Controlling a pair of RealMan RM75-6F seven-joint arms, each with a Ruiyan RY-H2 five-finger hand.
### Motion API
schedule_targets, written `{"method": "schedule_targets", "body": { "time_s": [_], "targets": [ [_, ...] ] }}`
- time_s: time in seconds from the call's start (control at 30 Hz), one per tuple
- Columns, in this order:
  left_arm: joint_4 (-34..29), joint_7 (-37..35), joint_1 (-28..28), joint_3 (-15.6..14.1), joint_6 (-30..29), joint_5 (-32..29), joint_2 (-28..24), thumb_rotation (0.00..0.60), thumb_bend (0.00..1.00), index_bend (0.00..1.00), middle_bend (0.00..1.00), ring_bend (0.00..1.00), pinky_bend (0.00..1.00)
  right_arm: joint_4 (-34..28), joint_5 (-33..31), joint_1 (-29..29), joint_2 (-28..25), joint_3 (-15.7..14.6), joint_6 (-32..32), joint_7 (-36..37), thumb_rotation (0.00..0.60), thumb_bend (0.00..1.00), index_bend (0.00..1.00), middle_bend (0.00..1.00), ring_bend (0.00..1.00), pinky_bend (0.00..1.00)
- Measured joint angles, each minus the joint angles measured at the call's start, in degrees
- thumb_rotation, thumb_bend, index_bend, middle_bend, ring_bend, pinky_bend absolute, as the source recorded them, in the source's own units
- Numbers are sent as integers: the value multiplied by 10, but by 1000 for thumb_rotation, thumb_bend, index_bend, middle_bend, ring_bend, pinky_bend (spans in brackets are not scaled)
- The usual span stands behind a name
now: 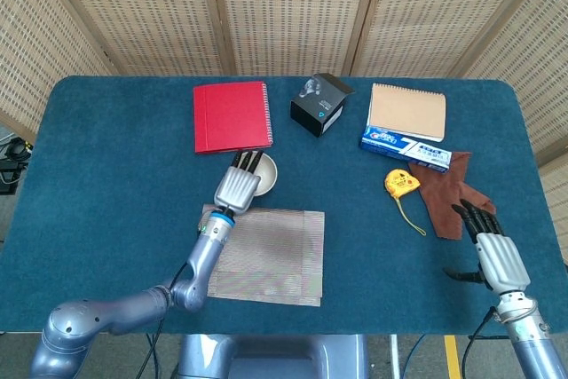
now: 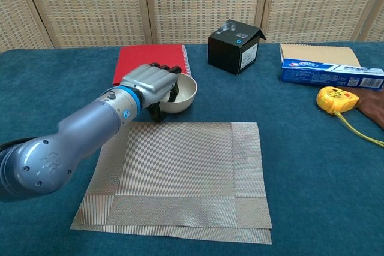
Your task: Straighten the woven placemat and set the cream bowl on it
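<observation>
Left hand (image 2: 151,82) lay over near rim of cream bowl (image 2: 183,90), fingers curled into it; firm hold could not be told. Bowl sat just beyond woven placemat (image 2: 180,172), which lay under left forearm. Right hand (image 1: 495,255) open, empty, well apart.

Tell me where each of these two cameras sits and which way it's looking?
Head view: high above the near table edge, looking steeply down on the whole blue table; shows the left hand at the cream bowl and the right hand.
Chest view: low, facing forward across the woven placemat toward the screens; shows only the left arm and hand.
Both share bowl, placemat and red notebook.
</observation>
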State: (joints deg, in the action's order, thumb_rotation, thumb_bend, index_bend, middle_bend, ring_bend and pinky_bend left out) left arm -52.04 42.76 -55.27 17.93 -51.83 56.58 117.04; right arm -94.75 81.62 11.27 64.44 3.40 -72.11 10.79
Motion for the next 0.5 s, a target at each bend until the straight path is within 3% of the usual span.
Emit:
{"method": "schedule_targets", "body": {
  "time_s": [0.3, 0.5],
  "targets": [
    [-24, -25, 15, -12, -34, 27, -20, 600, 728, 752, 0, 0, 0, -2, 2, -1, 1, -2, -2, -5, 600, 84, 88, 0, 0, 0],
    [-78, -43, 52, -33, -78, 56, -74, 600, 728, 764, 0, 0, 0, -7, 8, -4, 2, -3, -14, -14, 600, 83, 88, 0, 0, 0]
  ]
}}
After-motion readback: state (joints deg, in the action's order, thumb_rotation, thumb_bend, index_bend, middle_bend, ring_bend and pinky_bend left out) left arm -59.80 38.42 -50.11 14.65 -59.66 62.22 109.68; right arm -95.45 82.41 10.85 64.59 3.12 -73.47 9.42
